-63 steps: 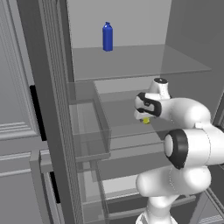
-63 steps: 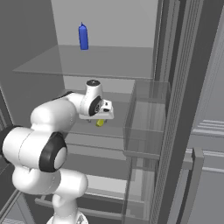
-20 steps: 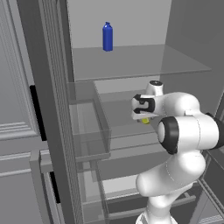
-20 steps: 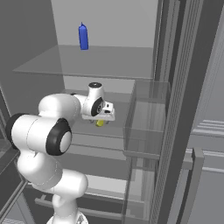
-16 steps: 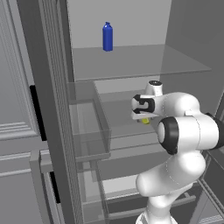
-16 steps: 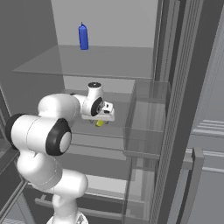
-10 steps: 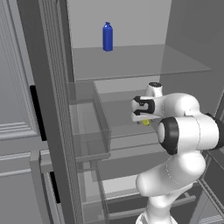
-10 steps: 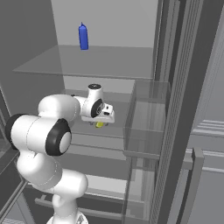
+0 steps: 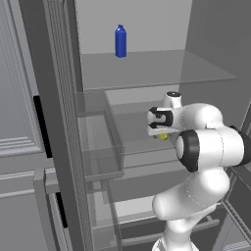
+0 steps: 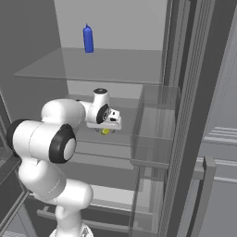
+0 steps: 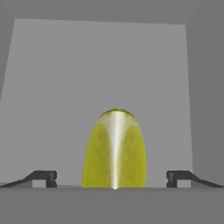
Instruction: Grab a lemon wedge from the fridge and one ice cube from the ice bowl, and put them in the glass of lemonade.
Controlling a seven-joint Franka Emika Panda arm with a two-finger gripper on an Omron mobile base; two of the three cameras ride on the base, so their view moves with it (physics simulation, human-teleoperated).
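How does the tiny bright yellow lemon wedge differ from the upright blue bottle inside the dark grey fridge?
The tiny bright yellow lemon wedge is yellow and rounded; the upright blue bottle is blue and tall. The wedge lies on a lower clear shelf between the open pincer tips; the bottle stands alone on the upper shelf. Both sit inside the dark grey fridge.

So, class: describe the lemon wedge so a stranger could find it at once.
Look inside the open fridge, on the clear shelf below the one holding the blue bottle. Between the open gripper's fingertips lies the lemon wedge, the only tiny yellow thing there.
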